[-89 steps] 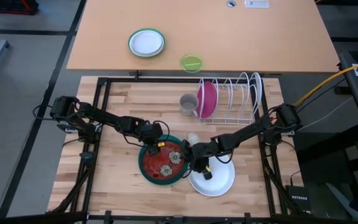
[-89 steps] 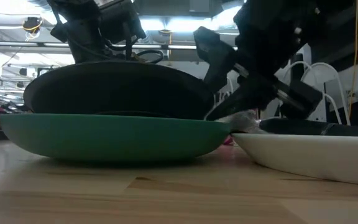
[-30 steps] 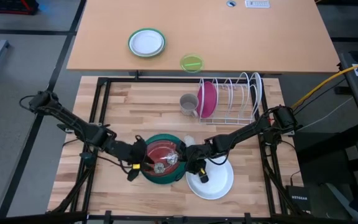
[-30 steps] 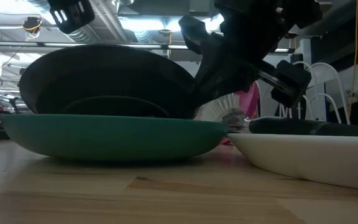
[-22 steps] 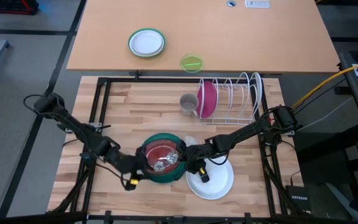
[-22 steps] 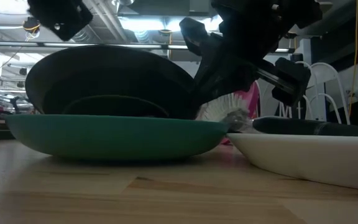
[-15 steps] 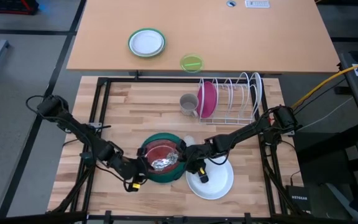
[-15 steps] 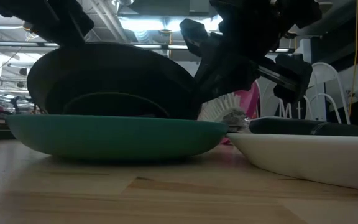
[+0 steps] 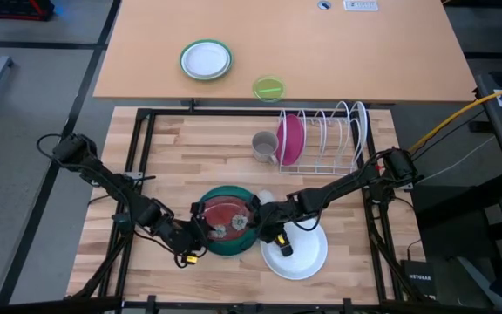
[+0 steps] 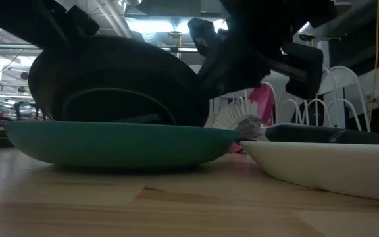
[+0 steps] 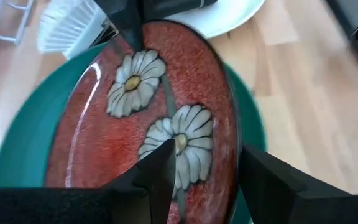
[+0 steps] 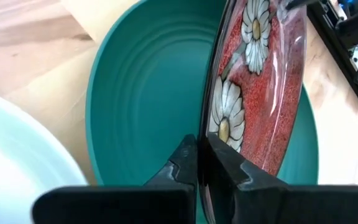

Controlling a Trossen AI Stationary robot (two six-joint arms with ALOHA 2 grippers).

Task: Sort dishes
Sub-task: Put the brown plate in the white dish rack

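- The dark red round plate with white daisy patterns [image 9: 224,215] stands tilted up inside the larger teal-green round plate [image 9: 245,245], near the front edge of the pale wooden table [image 9: 190,148], about midway along it. Three seconds ago it lay nearly flat in the teal plate; now it is tipped steeply on its rim.
- The right gripper [image 9: 268,228] is clamped on the red plate's rim, fingers pressed together on the edge, as its wrist view shows [image 12: 199,163].
- The left gripper [image 9: 200,228] has risen, turned and opened near the plate over the last three seconds and now sits at the plate's opposite side, fingers [image 11: 160,171] spread across the lower rim; whether they touch it I cannot quite tell.
- This looks like a handover or two-handed lift, freeing the red plate for the rack.
- The plain white round plate [image 9: 303,255] lies just beside the teal one, toward the front right corner.
- The pink round plate [image 9: 289,138] already stands upright in the white wire dish rack [image 9: 334,131] near the table's back edge.
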